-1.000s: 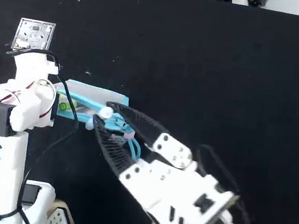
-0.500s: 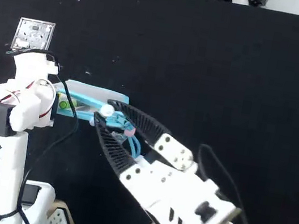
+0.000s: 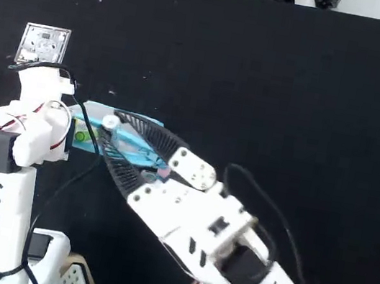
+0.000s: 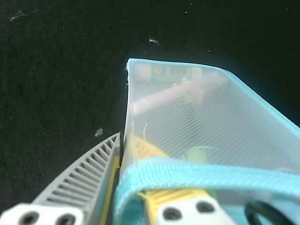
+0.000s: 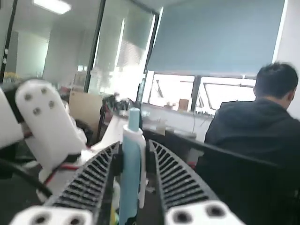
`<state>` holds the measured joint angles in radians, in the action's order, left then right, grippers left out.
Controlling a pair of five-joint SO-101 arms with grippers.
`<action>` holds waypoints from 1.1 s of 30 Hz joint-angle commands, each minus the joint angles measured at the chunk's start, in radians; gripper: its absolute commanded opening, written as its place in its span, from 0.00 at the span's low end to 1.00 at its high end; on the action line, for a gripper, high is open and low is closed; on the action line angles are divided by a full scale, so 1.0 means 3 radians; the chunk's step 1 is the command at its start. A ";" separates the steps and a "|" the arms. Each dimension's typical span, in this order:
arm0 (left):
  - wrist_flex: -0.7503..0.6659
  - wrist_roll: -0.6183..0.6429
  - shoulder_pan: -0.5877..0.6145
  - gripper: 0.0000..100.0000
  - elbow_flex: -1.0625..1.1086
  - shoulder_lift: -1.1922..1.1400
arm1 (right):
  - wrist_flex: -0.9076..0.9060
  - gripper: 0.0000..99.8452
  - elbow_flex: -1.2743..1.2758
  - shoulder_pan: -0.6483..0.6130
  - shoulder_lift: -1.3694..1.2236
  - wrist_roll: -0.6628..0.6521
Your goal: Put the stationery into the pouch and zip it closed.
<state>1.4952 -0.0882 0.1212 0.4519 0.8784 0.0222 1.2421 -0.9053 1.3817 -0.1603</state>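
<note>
Worktop (image 3: 293,94), black, with two arms side by side. The left arm (image 3: 23,136) stands at the near left, and the right arm (image 3: 217,241) reaches in across it from the near right.

Pouch (image 3: 139,120): pale mesh with a teal rim, lying just beside the left arm. The left tool (image 4: 123,157) is closed on the rim near one corner, its ribbed finger outside the mesh. A green item (image 4: 199,154) shows through the mesh, so some stationery is already inside. The zip appears not yet drawn.

The right tool (image 3: 107,128) sits over the pouch in the high view. Its ribbed fingers are narrowly parted and clamped on a pen (image 5: 130,154), which runs lengthwise between them and juts past the tips.

Step in hand, as judged: insertion of the pen. Its free end (image 3: 111,122) lies over the pouch's held end, close to the left tool; whether it has entered the mouth cannot be told.

The next move calls for steering that end into the mouth, then letting go. The zip comes after.
</note>
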 commanded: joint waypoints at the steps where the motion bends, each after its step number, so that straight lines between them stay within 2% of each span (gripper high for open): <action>1: -0.0046 0.0026 0.0013 0.03 -0.0033 0.0051 | 0.0056 0.01 0.0125 -0.0026 -0.0023 -0.0041; 13: -0.0051 0.0031 0.0018 0.03 -0.0033 0.0051 | 0.0010 0.01 0.1532 -0.0092 0.0918 -0.0036; 16: -0.0051 0.0031 0.0018 0.03 -0.0033 0.0051 | -0.0578 0.01 0.1368 -0.0087 0.0939 -0.0041; 19: -0.0051 0.0031 0.0013 0.03 -0.0038 0.0051 | -0.0895 0.02 0.1102 -0.0082 0.0918 -0.0041; 22: -0.0051 0.0031 0.0013 0.03 -0.0038 0.0051 | -0.1330 0.10 0.0749 -0.0092 0.0913 -0.0010; 25: -0.0051 0.0031 0.0013 0.03 -0.0038 0.0051 | -0.1800 0.15 0.0432 -0.0082 0.0913 0.0251; 28: -0.0051 0.0026 0.0013 0.03 -0.0038 0.0051 | -0.1979 0.12 0.0212 -0.0082 0.0913 0.0363; 33: -0.0051 0.0026 0.0013 0.03 -0.0038 0.0051 | -0.1765 0.03 0.0141 -0.0082 0.0913 0.0358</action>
<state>1.4952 -0.0882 0.1197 0.4534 0.8769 -0.5455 1.3449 -0.9252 1.6471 -0.0621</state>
